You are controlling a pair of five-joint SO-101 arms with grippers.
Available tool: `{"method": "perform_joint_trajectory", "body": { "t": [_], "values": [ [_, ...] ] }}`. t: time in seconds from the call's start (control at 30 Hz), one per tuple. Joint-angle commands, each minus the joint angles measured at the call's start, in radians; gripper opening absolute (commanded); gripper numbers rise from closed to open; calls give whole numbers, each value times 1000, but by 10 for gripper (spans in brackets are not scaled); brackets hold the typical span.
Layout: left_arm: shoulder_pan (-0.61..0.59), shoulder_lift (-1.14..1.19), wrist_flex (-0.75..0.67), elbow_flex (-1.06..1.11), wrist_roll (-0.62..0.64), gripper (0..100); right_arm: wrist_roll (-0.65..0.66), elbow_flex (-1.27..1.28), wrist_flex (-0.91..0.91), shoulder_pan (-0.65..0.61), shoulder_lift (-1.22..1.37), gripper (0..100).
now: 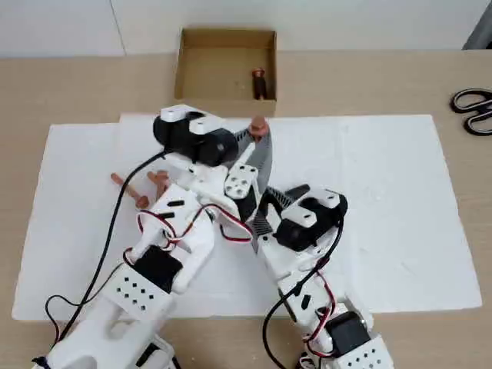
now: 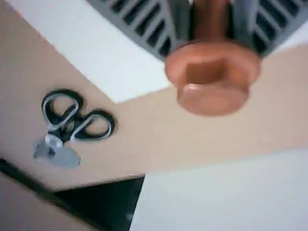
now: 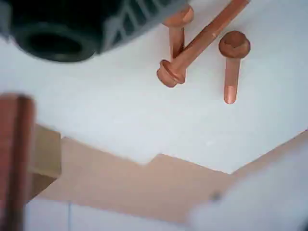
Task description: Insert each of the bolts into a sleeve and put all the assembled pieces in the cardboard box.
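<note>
**Left gripper holding a bolt just short of the cardboard box.**
The left gripper (image 1: 257,138) is clamped on the shank of a copper-coloured bolt (image 2: 211,77), whose flanged hexagonal head juts past the grey fingertips (image 2: 144,21). It is held over the far edge of the white sheet (image 1: 369,192). The cardboard box (image 1: 184,69), at the table's far edge, contains one piece lying flat. Loose bolts (image 3: 202,48) lie on the sheet's left part. The right gripper (image 1: 263,215) is holding a black sleeve.
</note>
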Motion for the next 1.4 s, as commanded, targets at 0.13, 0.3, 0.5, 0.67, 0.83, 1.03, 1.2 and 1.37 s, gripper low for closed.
{"method": "perform_joint_trajectory", "body": {
  "t": [0.13, 0.3, 0.5, 0.67, 0.83, 1.03, 1.2, 1.37],
  "values": [
    [2, -91, 229, -133, 87, 6, 5, 9, -7, -10, -7, 4],
    [2, -95, 258, -128, 89, 6, 5, 9, -7, -10, -7, 4],
    [5, -91, 227, -102, 91, 6, 5, 9, -7, -10, -7, 4],
    [3, -94, 126, -33, 84, 6, 5, 9, 22, -10, -7, 4],
    [3, -94, 129, -27, 84, 6, 5, 9, 22, -10, -8, 4],
    [6, -91, 176, -27, 84, 6, 5, 9, 22, -10, -8, 4],
    [8, -92, 227, -27, 84, 6, 5, 9, 21, -10, -8, 4],
    [8, -91, 281, -27, 72, 6, 6, 9, 21, -10, -8, 4]
  ]
}}
